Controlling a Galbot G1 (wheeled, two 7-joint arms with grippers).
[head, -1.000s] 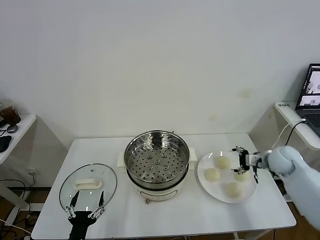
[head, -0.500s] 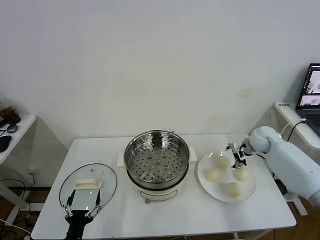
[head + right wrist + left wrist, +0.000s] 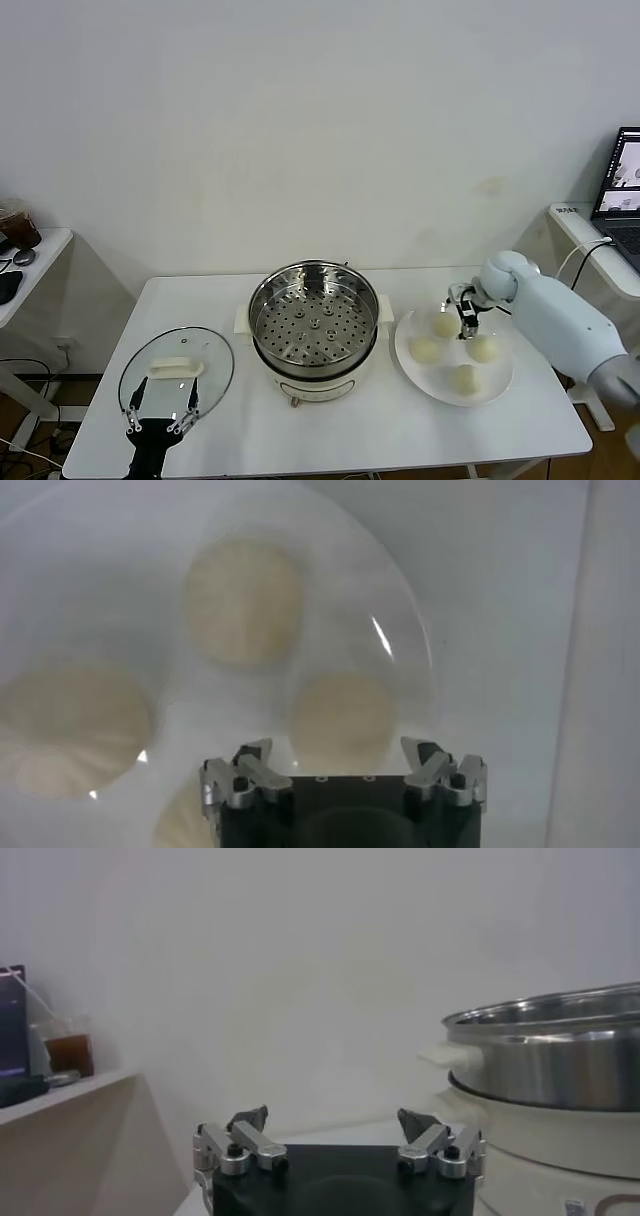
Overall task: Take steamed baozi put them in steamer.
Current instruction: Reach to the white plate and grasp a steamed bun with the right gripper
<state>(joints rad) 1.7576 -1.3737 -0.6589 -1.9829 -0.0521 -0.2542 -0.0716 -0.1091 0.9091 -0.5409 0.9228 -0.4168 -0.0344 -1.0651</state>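
Four cream-white baozi lie on a white plate (image 3: 500, 378) at the right of the table: one at the back left (image 3: 444, 324), one at the left (image 3: 425, 349), one at the right (image 3: 483, 349) and one in front (image 3: 464, 379). My right gripper (image 3: 466, 314) is open and hovers over the plate between the back-left and right baozi. In the right wrist view my right gripper (image 3: 343, 752) is open and empty with a baozi (image 3: 342, 708) just beyond its jaws. The steamer (image 3: 314, 316) stands mid-table with its perforated tray empty. My left gripper (image 3: 158, 415) is open at the front left.
The glass lid with a white handle (image 3: 176, 368) lies flat at the table's left, just beyond my left gripper. The steamer's steel wall (image 3: 550, 1058) fills the side of the left wrist view. A laptop (image 3: 622, 190) stands on a side table at the far right.
My right gripper has moved left and toward the back of the plate, from over the right baozi to between the back-left and right ones. My left gripper has shifted slightly to the left.
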